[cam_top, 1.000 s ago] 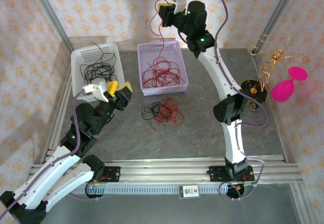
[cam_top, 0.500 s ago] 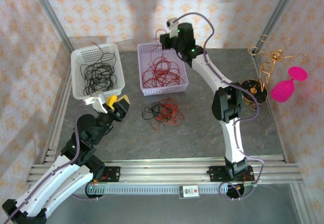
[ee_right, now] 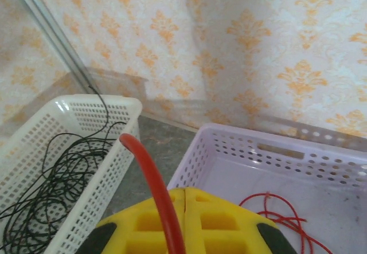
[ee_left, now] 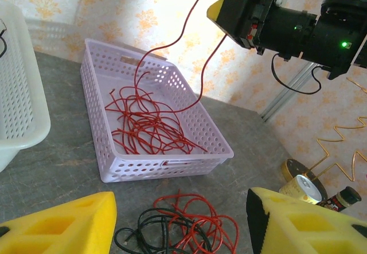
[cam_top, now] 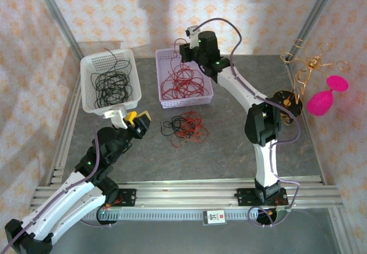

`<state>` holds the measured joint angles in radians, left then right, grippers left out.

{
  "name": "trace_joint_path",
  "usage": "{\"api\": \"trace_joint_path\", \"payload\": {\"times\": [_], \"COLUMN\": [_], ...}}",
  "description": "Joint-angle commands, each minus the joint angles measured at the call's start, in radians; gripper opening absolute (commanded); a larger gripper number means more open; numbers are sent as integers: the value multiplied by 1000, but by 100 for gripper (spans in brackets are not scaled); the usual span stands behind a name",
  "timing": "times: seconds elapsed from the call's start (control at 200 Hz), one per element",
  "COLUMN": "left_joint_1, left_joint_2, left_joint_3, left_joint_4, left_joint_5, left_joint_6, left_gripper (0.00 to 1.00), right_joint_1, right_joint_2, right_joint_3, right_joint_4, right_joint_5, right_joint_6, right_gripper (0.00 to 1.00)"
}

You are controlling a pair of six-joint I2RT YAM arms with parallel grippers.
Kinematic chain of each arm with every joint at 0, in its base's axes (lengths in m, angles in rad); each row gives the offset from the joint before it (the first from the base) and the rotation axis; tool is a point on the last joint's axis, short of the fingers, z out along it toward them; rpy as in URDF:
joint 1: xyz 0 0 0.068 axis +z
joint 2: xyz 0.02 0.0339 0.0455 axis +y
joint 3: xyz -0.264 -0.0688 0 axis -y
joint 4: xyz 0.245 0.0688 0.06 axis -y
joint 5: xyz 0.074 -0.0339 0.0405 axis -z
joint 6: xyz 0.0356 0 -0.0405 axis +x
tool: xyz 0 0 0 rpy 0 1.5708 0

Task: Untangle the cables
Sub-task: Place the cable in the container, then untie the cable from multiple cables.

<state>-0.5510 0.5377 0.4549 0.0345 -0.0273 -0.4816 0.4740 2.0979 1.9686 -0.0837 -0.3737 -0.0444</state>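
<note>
- The right end effector [ee_right: 184, 208] is positioned above the far edge of the lilac basket [cam_top: 163, 101], at the far middle of the bench [cam_top: 235, 145].
- Its yellow fingers [ee_right: 229, 225] are pressed together and clamped on a red cable [ee_right: 151, 174].
- From the clamp, the red cable is seen to arch upward and then hang down into the lilac basket.
- A loose pile of red cables [cam_top: 184, 83] is contained in the lilac basket, and the hanging cable runs into this pile.
- A white basket [cam_top: 85, 70] is placed to the left of the lilac basket, just beside it but apart from it.
- Coiled black cables [cam_top: 109, 85] are contained in the white basket, with one end raised above its far rim.
- A tangled clump [cam_top: 184, 126] of red and black cables is lying flat on the bench, just near of the lilac basket.
- The left end effector [cam_top: 137, 120] is held to the left of the tangled clump, near the near right corner of the white basket.
- Its fingers [ee_left: 57, 228] are set wide apart, and nothing is gripped between them.
- In the left wrist view, the clump is framed between the two spread fingers and is touched by neither.
</note>
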Motion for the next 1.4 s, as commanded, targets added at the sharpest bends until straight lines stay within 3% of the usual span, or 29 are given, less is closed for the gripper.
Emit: {"api": "trace_joint_path", "payload": {"times": [0.0,0.425,0.676,0.871,1.096,1.271,1.391], "left_joint_1": [-6,-6,-6,-6,-6,-9,-12], "left_joint_2": [11,70,121,149,206,347,469], "left_joint_3": [-2,-37,-54,-56,-65,-31,7], "left_joint_4": [8,8,10,16,29,36,17], "left_joint_5": [27,64,68,67,86,91,54], "left_joint_6": [-15,-46,-60,-70,-74,-99,-203], "left_gripper": [59,59,51,51,48,41,35], "right_joint_1": [-7,-3,62,70,69,69,69], "right_joint_2": [36,196,174,-25,-385,-644,-765], "right_joint_3": [-22,-165,-62,-174,-566,-957,-1176], "right_joint_4": [-17,46,-17,44,177,319,382], "right_joint_5": [58,72,172,192,209,242,232], "right_joint_6": [30,64,-16,12,21,78,156], "right_gripper": [0,0,30,45,57,57,55]}}
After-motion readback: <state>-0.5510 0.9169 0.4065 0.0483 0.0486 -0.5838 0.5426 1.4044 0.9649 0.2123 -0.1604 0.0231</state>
